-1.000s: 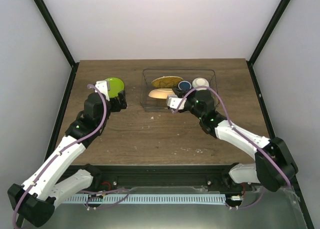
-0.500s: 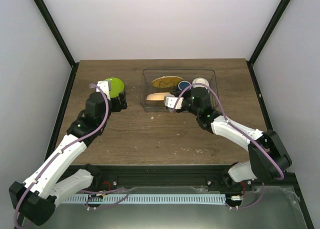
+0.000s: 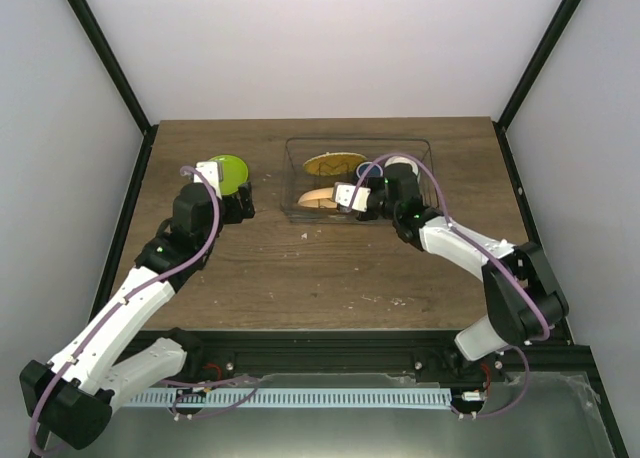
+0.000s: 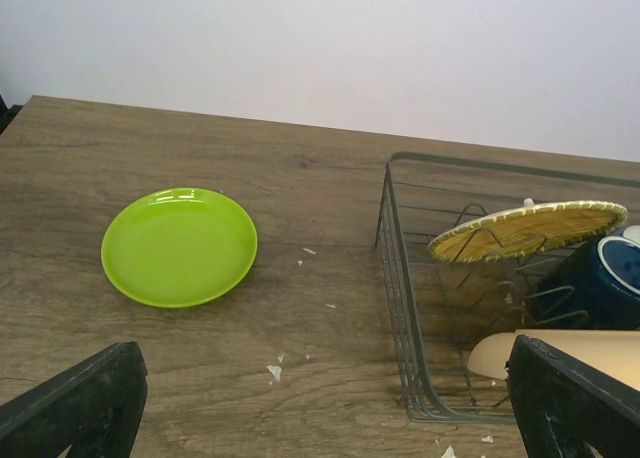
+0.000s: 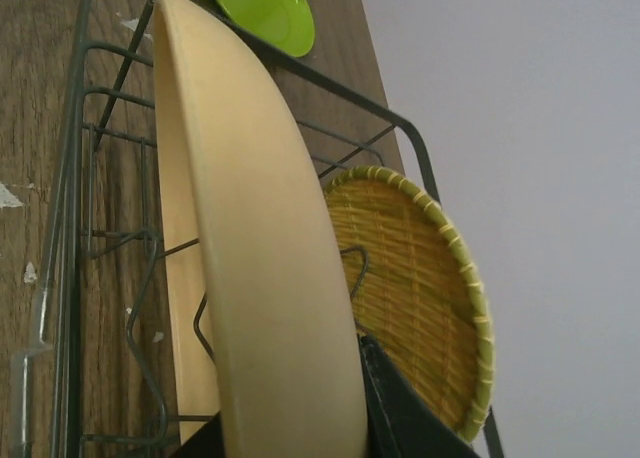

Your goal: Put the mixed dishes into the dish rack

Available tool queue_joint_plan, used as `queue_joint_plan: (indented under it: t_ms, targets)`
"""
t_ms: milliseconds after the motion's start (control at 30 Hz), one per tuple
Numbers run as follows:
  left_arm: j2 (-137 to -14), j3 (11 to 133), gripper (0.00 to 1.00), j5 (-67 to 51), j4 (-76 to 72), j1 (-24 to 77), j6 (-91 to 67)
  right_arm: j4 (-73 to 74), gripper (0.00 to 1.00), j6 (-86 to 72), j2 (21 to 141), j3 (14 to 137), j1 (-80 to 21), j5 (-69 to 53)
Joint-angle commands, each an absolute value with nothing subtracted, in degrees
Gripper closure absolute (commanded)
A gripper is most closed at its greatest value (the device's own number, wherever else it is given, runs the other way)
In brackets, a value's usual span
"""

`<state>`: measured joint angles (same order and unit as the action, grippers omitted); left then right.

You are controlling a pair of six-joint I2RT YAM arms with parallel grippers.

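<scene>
Right gripper clamped on cream plate, tilted inside dish rack. Left gripper wide open, near yellow-green plate.

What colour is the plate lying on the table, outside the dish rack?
The plate is plain yellow-green; the left wrist view shows it best.

This is a robot test booth in a lab, not a real kitchen. Plain white walls close in a wood-grain table, with black posts at the corners. A left arm and a right arm, white with purple cables, are bolted by a metal rail. The only kitchenware is a wire dish rack and dishes such as a green plate.
</scene>
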<state>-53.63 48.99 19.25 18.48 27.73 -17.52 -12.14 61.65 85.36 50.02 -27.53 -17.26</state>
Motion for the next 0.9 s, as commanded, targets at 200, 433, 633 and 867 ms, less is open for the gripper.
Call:
queue_joint_plan:
  t_ms: [200,433,633,867]
  targets:
    - [-54.0,48.5,0.00,19.1,17.1,27.4,-16.9,-12.4,0.63,59.2,88.4,55.4,-25.8,-20.7]
    - [-54.8,48.5,0.00,18.9,17.0,27.3,-16.8,-14.3,0.55,59.6,90.3,57.4,-24.0,-20.5]
    - [-55.0,48.6,0.00,19.0,17.1,27.3,-16.8,-14.1,0.55,60.0,91.6,59.5,-22.9,-20.7]
    - [-55.5,48.7,0.00,18.9,17.0,27.3,-17.0,-12.2,0.54,60.1,91.1,59.3,-22.8,-20.8]
